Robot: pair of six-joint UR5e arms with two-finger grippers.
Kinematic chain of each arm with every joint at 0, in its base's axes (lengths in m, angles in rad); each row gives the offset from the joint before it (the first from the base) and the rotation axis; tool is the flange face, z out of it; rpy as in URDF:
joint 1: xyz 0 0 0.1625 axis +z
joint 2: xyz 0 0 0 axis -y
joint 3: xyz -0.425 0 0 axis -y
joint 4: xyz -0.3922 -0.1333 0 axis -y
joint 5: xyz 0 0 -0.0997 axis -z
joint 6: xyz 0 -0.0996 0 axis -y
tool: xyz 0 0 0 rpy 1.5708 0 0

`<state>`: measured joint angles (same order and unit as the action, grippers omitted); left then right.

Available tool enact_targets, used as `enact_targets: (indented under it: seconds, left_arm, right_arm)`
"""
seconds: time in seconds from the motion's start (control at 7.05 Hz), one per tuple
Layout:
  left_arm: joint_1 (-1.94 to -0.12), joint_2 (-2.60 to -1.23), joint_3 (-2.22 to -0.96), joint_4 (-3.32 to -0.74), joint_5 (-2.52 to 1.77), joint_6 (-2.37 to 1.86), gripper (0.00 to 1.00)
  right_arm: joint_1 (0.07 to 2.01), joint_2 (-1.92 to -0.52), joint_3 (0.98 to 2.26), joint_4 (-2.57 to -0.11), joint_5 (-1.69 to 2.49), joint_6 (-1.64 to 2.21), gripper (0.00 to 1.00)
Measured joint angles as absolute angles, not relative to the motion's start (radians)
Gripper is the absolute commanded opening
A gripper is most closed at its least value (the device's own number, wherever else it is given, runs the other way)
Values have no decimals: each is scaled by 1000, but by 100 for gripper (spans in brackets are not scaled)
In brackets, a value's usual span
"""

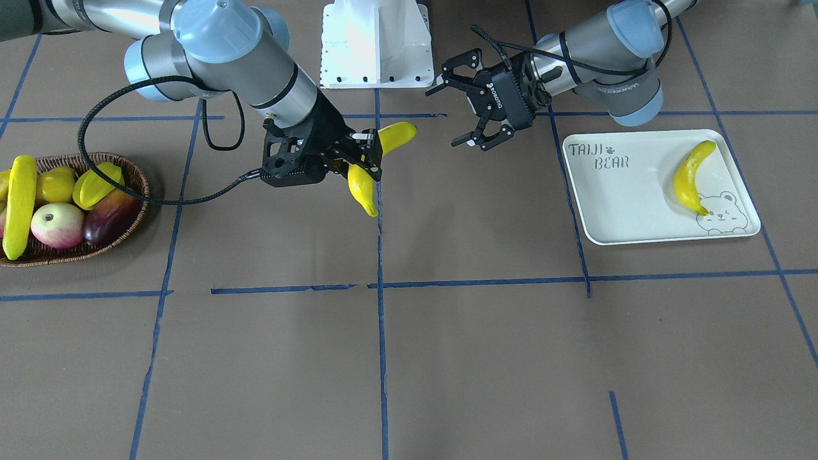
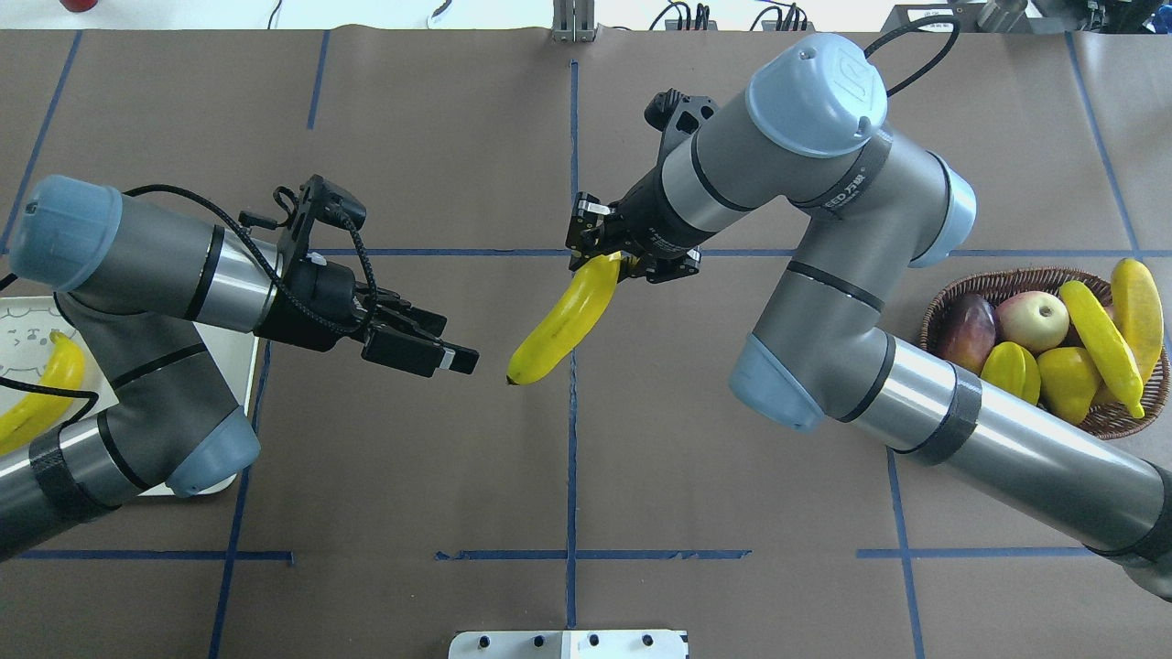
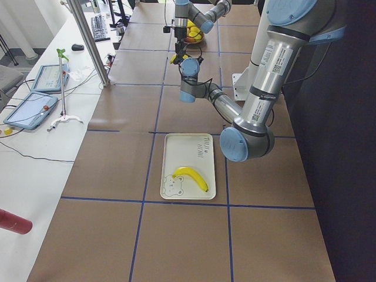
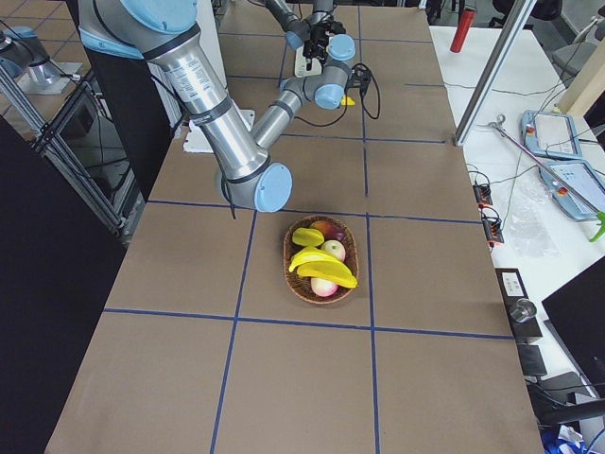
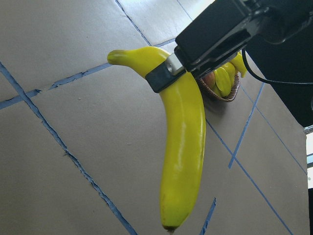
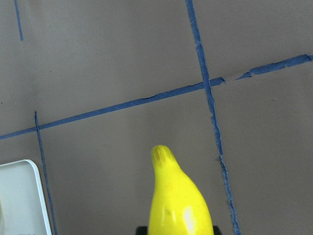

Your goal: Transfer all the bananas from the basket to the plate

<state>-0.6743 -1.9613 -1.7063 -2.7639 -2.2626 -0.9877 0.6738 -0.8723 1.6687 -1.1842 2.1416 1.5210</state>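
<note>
My right gripper (image 1: 365, 156) is shut on a yellow banana (image 1: 363, 188) and holds it by its stem end above the middle of the table (image 2: 563, 320). The left wrist view shows a finger (image 5: 161, 78) clamped on this banana (image 5: 183, 142). My left gripper (image 1: 444, 118) is open and empty, a short way from the banana's free tip (image 2: 453, 343). One banana (image 1: 692, 176) lies on the pale tray-like plate (image 1: 626, 204) beside the bear drawing. Two bananas (image 2: 1099, 343) (image 2: 1135, 307) lie in the wicker basket (image 2: 943, 307).
The basket also holds an apple (image 2: 1033, 320), a dark mango (image 2: 966, 331), a starfruit (image 2: 1012, 371) and a lemon-like fruit (image 2: 1067, 380). The white robot base (image 1: 377, 45) stands at the table's back edge. Blue tape lines cross the brown table.
</note>
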Motion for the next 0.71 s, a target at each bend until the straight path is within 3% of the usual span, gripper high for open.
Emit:
enact_targets:
  seconds: [0.71]
  left_arm:
    - [-663, -1962, -1703, -2763, -2263, -988, 100]
  right_arm:
    - [649, -813, 1656, -1184, 2115, 1577, 4]
